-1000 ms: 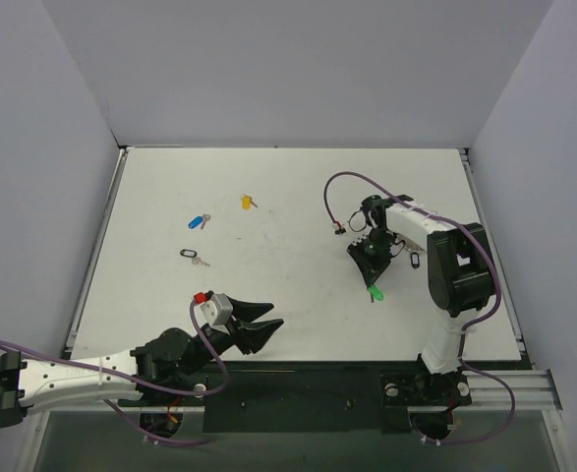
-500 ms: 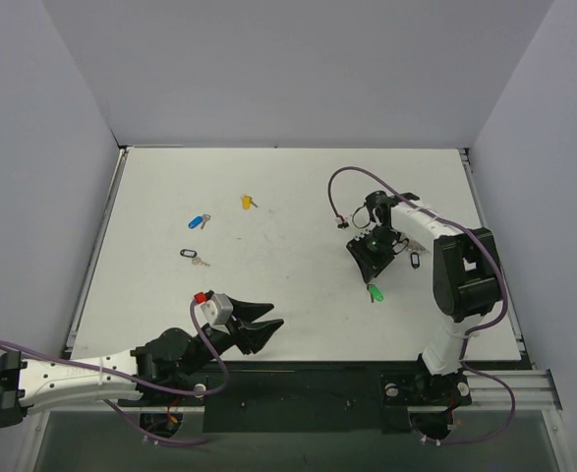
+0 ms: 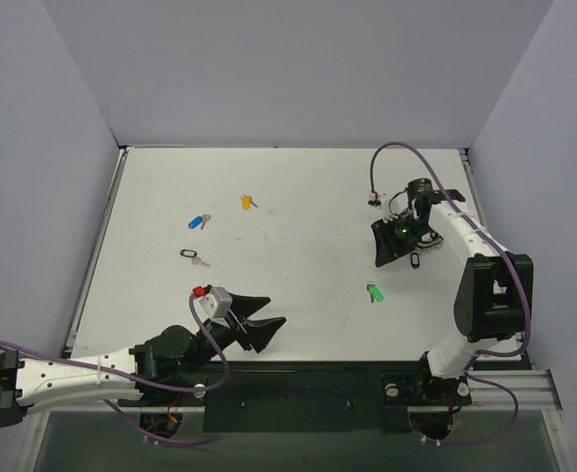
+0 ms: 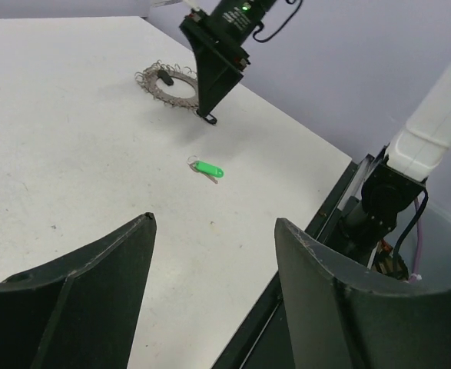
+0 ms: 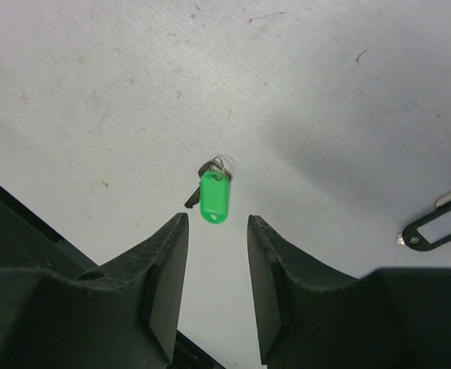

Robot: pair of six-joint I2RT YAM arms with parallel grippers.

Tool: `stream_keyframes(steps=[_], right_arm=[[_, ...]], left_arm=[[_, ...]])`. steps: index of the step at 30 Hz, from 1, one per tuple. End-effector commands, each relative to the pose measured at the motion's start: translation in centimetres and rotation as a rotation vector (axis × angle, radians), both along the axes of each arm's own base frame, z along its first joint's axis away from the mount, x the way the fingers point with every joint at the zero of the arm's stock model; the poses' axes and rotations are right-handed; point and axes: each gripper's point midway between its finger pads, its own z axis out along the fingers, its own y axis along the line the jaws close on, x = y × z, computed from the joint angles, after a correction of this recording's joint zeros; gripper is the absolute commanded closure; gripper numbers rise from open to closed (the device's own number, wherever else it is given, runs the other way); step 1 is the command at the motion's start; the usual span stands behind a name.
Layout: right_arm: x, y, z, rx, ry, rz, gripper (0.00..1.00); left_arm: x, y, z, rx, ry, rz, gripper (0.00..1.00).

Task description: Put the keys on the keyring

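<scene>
I'm driving a left arm and right arm with white shells, black joints, black wedge-shaped fingers and looping purple cables.

Open table lies all round the green key, reachable from any side. Only the right gripper, keyring and a black key stand near, beyond it. The blue key, yellow key and other black key lie well left.

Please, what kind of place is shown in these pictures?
Probably a robot test bench in a lab: a white table walled by plain panels, two arms bolted to its near edge, small keys laid out.
</scene>
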Motion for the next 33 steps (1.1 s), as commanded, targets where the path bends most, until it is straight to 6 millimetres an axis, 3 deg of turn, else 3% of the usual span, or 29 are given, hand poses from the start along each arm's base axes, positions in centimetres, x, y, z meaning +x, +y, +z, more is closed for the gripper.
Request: stream_keyframes(steps=[1, 2, 3, 4, 5, 6, 7, 8, 13, 17, 21, 26, 30, 33], right_arm=[[-1.3, 0.0, 3.5, 0.161, -0.058, -0.019, 0.68], [-1.4, -0.1, 4.1, 0.180, -0.084, -0.024, 0.67], [-1.3, -0.8, 4.4, 0.183, -0.102, -0.051, 0.67], [-1.0, -1.5, 4.9, 0.185, -0.135, -0.077, 0.67], [-0.9, -1.8, 5.3, 0.187, -0.152, -0.096, 0.67], [-0.6, -2.7, 5.8, 0.182, -0.184, -0.127, 0.66], [-0.4, -3.1, 6.1, 0.182, -0.195, -0.151, 0.65], [0.0, -4.1, 6.5, 0.175, -0.217, -0.184, 0.64], [1.2, -8.0, 7.7, 0.102, -0.263, -0.324, 0.61], [3.1, -11.0, 9.2, 0.030, -0.298, -0.459, 0.60], [5.2, -12.3, 9.9, 0.014, -0.278, -0.583, 0.60], [7.2, -12.3, 8.5, 0.050, -0.187, -0.643, 0.60], [8.6, -15.3, 6.7, -0.087, -0.127, -0.795, 0.61], [9.3, -16.6, 6.0, -0.145, -0.116, -0.809, 0.61]], left_arm=[[1.8, 0.6, 2.5, -0.030, 0.080, 0.113, 0.22], [2.6, 1.1, 3.3, -0.044, 0.103, 0.157, 0.20], [3.1, 1.3, 2.2, 0.014, 0.125, 0.184, 0.17], [4.2, 1.8, 3.2, -0.018, 0.160, 0.224, 0.16], [4.2, 1.6, 2.0, 0.046, 0.192, 0.204, 0.15], [6.0, 2.6, 3.1, 0.007, 0.228, 0.256, 0.15], [6.0, 2.3, 2.6, 0.042, 0.268, 0.200, 0.14], [8.2, 4.0, 2.7, 0.020, 0.307, 0.272, 0.14], [11.1, 6.9, 2.7, 0.098, 0.430, 0.232, 0.14], [11.8, 8.3, 2.0, 0.276, 0.443, 0.248, 0.14], [12.0, 9.5, -0.2, 0.396, 0.431, 0.275, 0.14], [12.3, 10.4, -1.7, 0.432, 0.395, 0.313, 0.14], [12.6, 11.2, -1.3, 0.450, 0.363, 0.355, 0.14], [12.8, 11.7, -1.0, 0.454, 0.346, 0.382, 0.14]])
